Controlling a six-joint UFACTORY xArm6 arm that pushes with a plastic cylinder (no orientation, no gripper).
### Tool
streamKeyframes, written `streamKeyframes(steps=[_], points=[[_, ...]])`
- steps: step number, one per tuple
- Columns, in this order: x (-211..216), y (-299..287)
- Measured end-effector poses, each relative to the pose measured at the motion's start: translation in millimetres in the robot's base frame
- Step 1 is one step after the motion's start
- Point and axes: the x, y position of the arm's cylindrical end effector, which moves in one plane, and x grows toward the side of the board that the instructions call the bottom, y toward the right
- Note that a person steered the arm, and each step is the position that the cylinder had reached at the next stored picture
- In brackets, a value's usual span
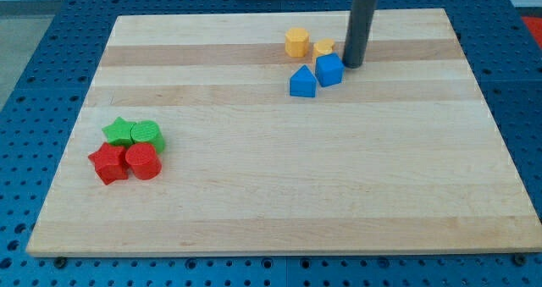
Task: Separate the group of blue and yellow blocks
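Near the view's top centre, a yellow hexagonal block, a smaller yellow block, a blue cube and a blue block with a pointed top lie close together. My tip stands on the board just to the right of the blue cube and the small yellow block, very near both. I cannot tell whether it touches them.
Two green blocks and two red blocks sit clustered at the view's lower left. The wooden board lies on a blue perforated table.
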Motion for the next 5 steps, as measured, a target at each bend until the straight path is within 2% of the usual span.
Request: streamKeyframes(steps=[2,5], points=[[-0.3,-37.6],[-79.2,-19.0]])
